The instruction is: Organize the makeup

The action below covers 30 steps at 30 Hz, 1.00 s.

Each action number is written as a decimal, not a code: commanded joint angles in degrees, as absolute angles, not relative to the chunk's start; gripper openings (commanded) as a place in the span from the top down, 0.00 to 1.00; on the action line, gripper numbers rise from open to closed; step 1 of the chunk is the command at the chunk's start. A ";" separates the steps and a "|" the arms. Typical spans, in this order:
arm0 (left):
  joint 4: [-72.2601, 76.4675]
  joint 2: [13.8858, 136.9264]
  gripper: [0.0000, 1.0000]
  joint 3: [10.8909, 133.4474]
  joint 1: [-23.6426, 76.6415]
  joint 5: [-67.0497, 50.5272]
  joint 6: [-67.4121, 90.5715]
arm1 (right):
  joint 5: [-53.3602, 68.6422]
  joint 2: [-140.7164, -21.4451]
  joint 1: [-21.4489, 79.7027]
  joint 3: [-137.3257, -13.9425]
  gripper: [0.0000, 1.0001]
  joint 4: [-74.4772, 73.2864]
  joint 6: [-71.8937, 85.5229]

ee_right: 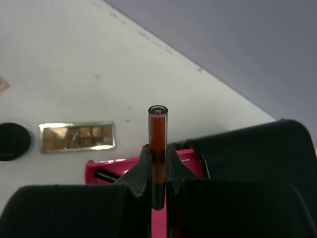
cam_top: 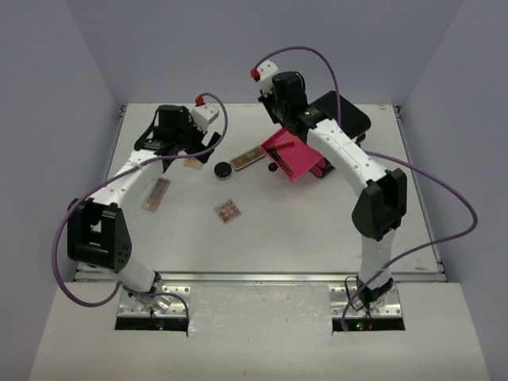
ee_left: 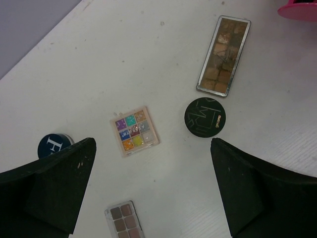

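On the white table [cam_top: 317,230] the left gripper [ee_left: 153,171] hangs, jaws apart, over a multicolour eyeshadow palette [ee_left: 134,131], with the round black compact [ee_left: 205,117] at its 3 o'clock. The right gripper [ee_right: 158,166] clamps a red stick [ee_right: 158,131] over the pink drawer [ee_right: 111,166].

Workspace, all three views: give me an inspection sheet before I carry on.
Surface: white table, a few small specks.
Job's things: long brown palette, round black compact, colourful palette, nude palette and dark-blue jar lie loose and apart; red stick is held.
Clutter: nothing seen beyond black box with pink drawer out.
Grippers: left gripper open above the palettes; right gripper shut on red stick by the drawer.
Cables: purple cables loop off both arms.
Surroundings: plain walls; nothing else seen.
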<state>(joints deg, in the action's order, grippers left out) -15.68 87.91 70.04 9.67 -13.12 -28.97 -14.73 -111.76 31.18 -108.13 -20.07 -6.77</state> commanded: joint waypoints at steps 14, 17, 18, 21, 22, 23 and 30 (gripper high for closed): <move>-14.62 92.67 0.08 73.57 11.00 -20.39 -25.46 | -17.66 -108.48 27.33 -96.74 0.99 -25.01 -3.92; -14.92 92.06 0.08 72.73 13.19 -20.31 -26.14 | -19.41 -107.33 27.25 -95.56 0.96 -26.42 -3.19; -15.01 91.82 0.08 72.55 13.77 -20.23 -26.33 | -19.78 -107.02 27.25 -95.11 0.94 -26.45 -2.96; -14.94 91.52 0.08 72.25 16.13 -19.85 -26.55 | -19.86 -106.43 27.25 -94.57 0.72 -26.55 -2.81; -14.94 91.67 0.08 72.25 16.62 -19.69 -26.63 | -19.87 -106.34 27.25 -94.57 0.57 -26.63 -2.81; -15.02 91.78 0.08 72.25 17.27 -19.54 -26.78 | -20.01 -106.09 27.21 -94.50 0.53 -26.70 -2.81; -15.83 93.22 0.08 71.98 22.88 -21.01 -26.66 | -19.25 -103.62 26.77 -94.87 0.29 -27.01 -2.27</move>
<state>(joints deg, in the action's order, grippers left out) -16.52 93.93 72.12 19.96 -18.68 -26.52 -19.00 -107.29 27.39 -94.45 -27.82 -3.10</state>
